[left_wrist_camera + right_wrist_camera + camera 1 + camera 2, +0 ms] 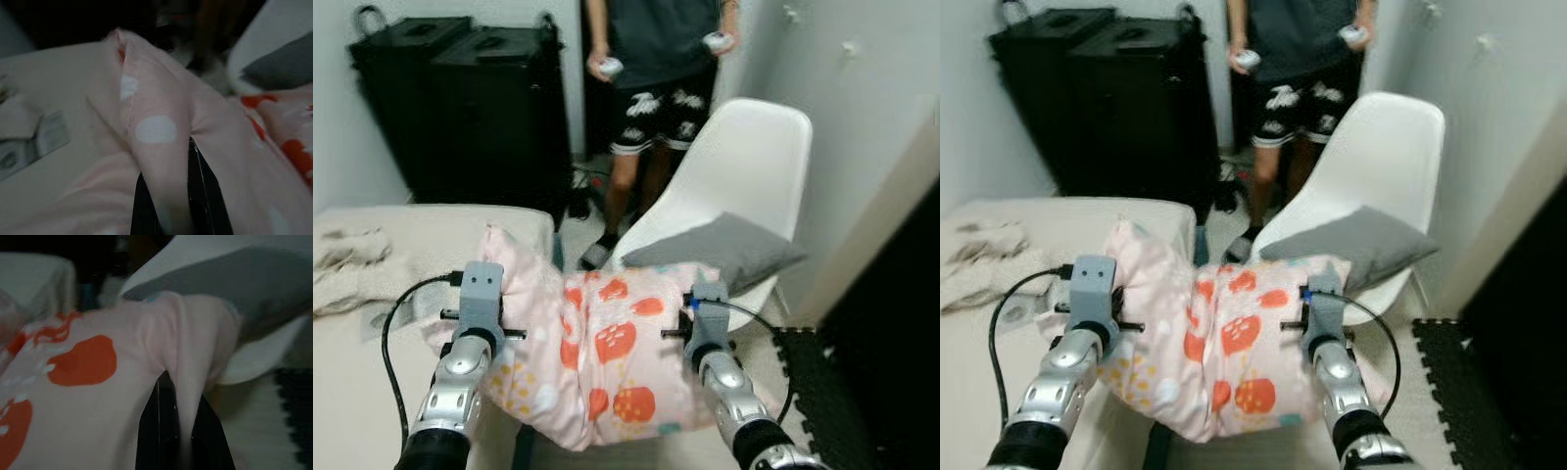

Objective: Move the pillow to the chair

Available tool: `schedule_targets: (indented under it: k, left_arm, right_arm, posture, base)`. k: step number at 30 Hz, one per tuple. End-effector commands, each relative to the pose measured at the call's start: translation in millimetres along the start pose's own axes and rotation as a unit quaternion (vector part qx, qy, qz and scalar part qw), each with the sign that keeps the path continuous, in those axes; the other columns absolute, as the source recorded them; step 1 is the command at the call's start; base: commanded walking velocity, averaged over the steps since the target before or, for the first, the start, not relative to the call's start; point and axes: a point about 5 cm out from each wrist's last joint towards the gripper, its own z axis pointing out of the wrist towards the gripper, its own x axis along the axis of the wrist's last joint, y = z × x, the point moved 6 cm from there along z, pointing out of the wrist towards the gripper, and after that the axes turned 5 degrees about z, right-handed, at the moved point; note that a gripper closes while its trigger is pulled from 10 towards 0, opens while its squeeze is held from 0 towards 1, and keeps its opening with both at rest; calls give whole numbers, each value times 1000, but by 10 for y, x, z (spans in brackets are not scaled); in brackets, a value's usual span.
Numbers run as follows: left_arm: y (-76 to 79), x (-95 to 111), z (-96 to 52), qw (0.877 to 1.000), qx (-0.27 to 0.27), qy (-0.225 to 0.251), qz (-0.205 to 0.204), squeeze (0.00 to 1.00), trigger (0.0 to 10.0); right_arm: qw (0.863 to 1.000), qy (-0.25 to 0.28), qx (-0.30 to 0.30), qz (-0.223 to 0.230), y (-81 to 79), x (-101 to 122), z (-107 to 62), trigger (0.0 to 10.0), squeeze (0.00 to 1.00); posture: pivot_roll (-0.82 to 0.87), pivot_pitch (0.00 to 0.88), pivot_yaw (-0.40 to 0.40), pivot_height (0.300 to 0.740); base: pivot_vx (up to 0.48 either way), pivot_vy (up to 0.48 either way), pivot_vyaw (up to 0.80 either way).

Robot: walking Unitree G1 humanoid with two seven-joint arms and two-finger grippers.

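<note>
Both grippers' fingers (195,196) pinching pink pillow (607,352) edges, pillow held between, near white chair (744,166)

You see: pillow (607,352) pale pink, orange-red and white prints; chair (744,157) white; cushion (720,250) at 2 o'clock, grey.

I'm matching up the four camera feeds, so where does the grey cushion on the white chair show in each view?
Left eye view: grey cushion on the white chair, right of centre.
Right eye view: same seat, just past the pink pillow.
Left wrist view: grey patch at one edge.
Right wrist view: grey band beyond the pillow.
Shared landmark: the chair.
</note>
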Motion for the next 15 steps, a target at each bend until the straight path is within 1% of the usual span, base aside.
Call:
schedule_targets:
  k: [1, 4, 5, 8, 15]
  left_arm:
    - [21, 75, 9, 1000, -10, 13, 11, 0, 10000]
    - [38, 79, 9, 1000, -14, 14, 11, 0, 10000]
    - [68, 70, 12, 1000, -18, 10, 0, 0, 10000]
    - [78, 84, 20, 1000, -20, 11, -2, 0, 10000]
    - [22, 164, 61, 1000, -11, 21, -7, 0, 10000]
  right_arm:
    - [1000, 23, 12, 9, -96, 113, 22, 10000, 0]
    - [1000, 24, 13, 9, -96, 114, 22, 10000, 0]
    - [999, 27, 14, 12, -92, 139, 28, 10000, 0]
    - [999, 31, 12, 20, -76, 173, 37, 10000, 0]
    - [999, 40, 8, 19, -36, 257, 61, 10000, 0]
  posture:
    - [38, 33, 47, 720]
    - [38, 33, 47, 720]
    - [33, 26, 46, 720]
    - [32, 21, 44, 720]
    - [27, 13, 41, 720]
  base:
    - [0, 0, -800]
    - [0, 0, -800]
    - [0, 0, -800]
    - [0, 0, -800]
    - [0, 0, -800]
